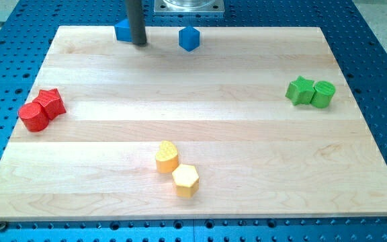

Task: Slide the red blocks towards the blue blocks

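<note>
Standing at the view's top: our tip, the lower end of a dark upright rod, rests on the wooden board near its far edge
Jaws: we carry none; the rod ends plain and has hold of nothing
Blue blocks: one blue block, shape unclear, sits just to the left of our tip, partly hidden by the rod and seemingly touching it; a blue cube lies to the tip's right, apart from it
Red blocks: a red star and a red cylinder sit touching each other at the view's left edge, well apart from our tip and the blue pair
Green pair: a green star and a green cylinder, touching, at the view's right
Yellow pair: a yellow heart and a yellow hexagon, touching, near the view's bottom
</note>
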Controlling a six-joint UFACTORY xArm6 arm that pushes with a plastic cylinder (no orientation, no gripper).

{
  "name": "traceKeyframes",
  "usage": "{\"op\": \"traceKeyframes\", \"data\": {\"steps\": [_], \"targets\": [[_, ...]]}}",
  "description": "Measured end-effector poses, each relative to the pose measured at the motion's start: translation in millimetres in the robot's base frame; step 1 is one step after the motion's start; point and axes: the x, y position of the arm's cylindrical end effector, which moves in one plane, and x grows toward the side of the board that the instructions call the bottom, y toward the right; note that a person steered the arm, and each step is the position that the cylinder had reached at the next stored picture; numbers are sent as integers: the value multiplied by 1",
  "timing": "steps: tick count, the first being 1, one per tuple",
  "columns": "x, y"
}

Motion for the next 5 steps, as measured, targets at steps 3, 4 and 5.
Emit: {"op": "traceKeyframes", "data": {"steps": [3,4,5], "targets": [[-46,36],[-32,12],[-9,10]]}}
